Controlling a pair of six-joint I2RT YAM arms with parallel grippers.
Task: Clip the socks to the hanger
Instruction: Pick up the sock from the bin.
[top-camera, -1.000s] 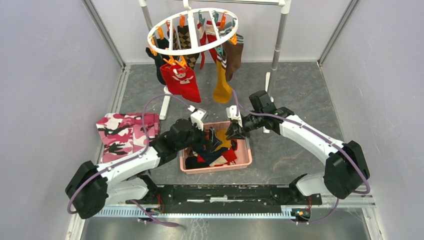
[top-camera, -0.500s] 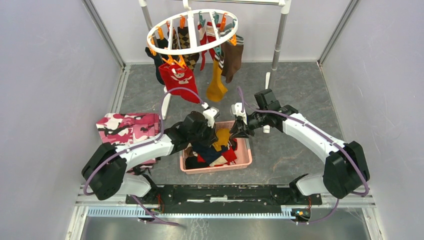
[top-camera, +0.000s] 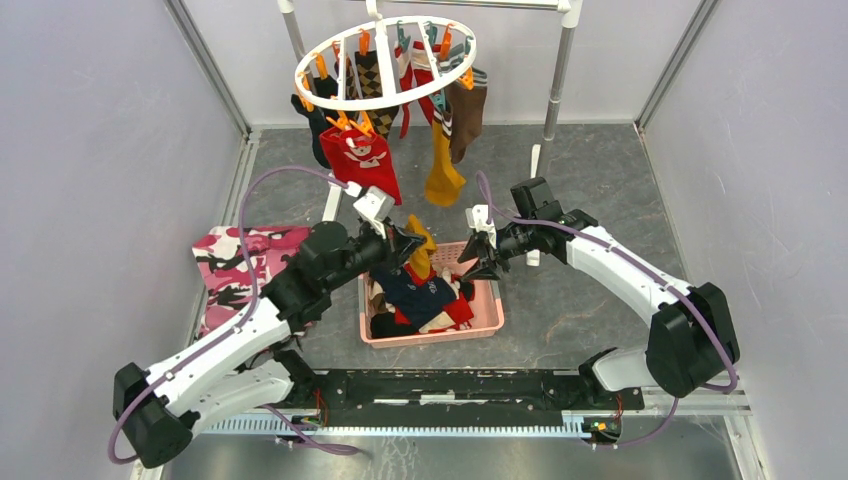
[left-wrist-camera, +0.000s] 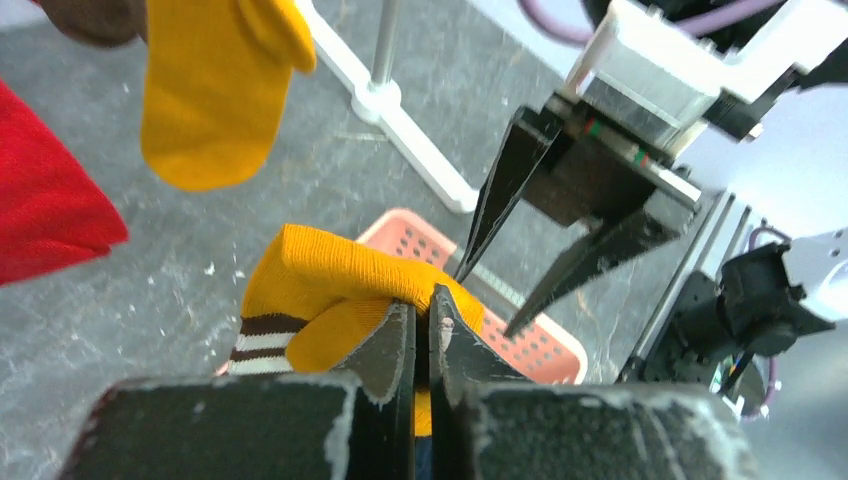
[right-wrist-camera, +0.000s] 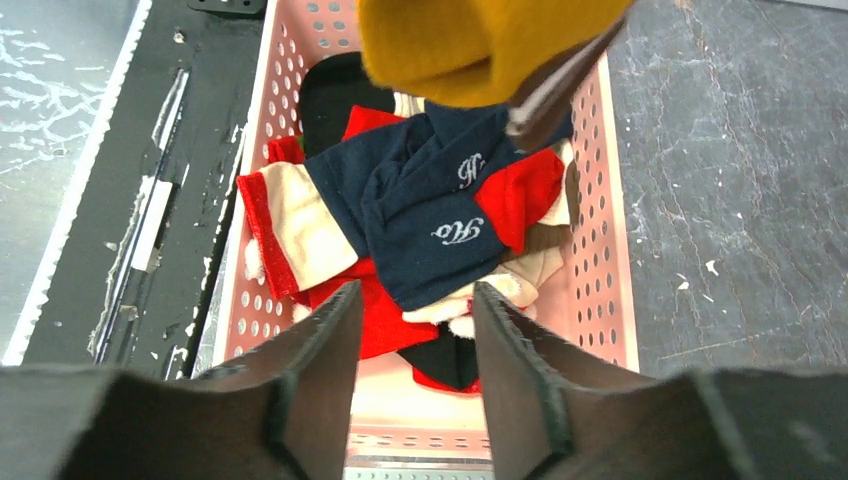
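Socks (top-camera: 425, 300) are heaped in one pink basket (top-camera: 492, 322) between the two arms. One mustard sock (left-wrist-camera: 330, 300) with brown-and-white cuff stripes is pinched in the clenched left gripper (left-wrist-camera: 422, 305) above the basket. The right gripper (right-wrist-camera: 415, 295) is about half open just beside it.

Only from above is the single white round hanger (top-camera: 385, 100) seen whole, at the back. About six socks are clipped to it, though overlap makes the count uncertain. One camouflage cloth (top-camera: 235, 265) is shown there too, to the left of the basket.

The basket's contents are shown best in the right wrist view. Two navy socks carry white lettering, among red, cream and black pieces.

Two mustard socks are shown in the left wrist view, one held and one hanging (left-wrist-camera: 215, 95). The right gripper's dark tips are seen there close to the held one, but contact cannot be told.

Half a second ago the left gripper was low over the heap. It has since been raised, with the mustard sock lifted clear. The right arm is barely shifted.
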